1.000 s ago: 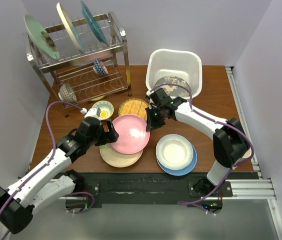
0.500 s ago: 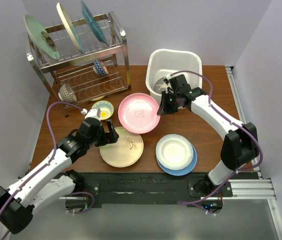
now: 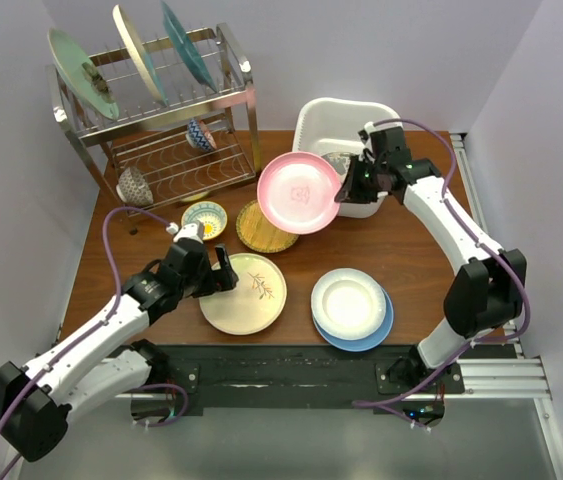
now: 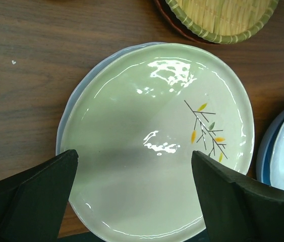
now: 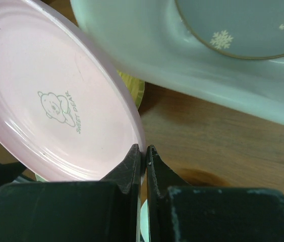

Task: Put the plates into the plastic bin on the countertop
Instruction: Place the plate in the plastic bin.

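Bin (image 3: 347,104) 1, pink plate (image 3: 299,192) 1

Robot test cell staged as kitchen counter. Brown wood tabletop (image 3: 416,255) boxed by plain pale wall panels (image 3: 381,50). Steel dish rack (image 3: 166,140) upper left, white plastic bin (image 3: 346,125) upper centre, plates (image 3: 241,295) mid-frame. White robot arms (image 3: 91,345) on black base plate (image 3: 291,365), aluminium rails (image 3: 501,375) at bottom edge.

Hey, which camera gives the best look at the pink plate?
The top view: the whole pink plate shows, tilted, pinched at its rim by the right gripper beside the white bin. The right wrist view shows only part of it, close up, with a bear print. The left wrist view misses it.
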Robot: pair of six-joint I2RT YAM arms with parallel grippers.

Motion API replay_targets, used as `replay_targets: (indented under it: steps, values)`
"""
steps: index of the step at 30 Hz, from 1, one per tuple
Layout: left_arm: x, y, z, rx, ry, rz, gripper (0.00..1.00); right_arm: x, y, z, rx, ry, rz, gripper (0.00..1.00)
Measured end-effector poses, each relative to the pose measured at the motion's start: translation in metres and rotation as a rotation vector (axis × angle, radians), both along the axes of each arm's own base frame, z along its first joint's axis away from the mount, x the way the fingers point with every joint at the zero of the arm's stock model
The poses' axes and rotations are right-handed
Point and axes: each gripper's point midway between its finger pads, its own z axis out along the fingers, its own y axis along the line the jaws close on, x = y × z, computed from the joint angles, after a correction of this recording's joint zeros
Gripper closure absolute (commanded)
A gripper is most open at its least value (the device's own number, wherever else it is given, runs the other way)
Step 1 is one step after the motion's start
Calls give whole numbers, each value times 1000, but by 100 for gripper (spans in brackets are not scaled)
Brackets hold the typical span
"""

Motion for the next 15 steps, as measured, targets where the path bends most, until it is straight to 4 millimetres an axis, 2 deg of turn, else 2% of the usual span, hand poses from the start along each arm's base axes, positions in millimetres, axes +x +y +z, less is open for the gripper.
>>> replay_targets:
  steps: [7, 15]
  values:
    - [0, -2, -6, 1, 12, -5, 0, 16, -26, 10, 25, -22, -63, 100]
    - [-3, -3, -18, 2, 32, -16, 0, 45, -46, 40, 63, -102, -117, 100]
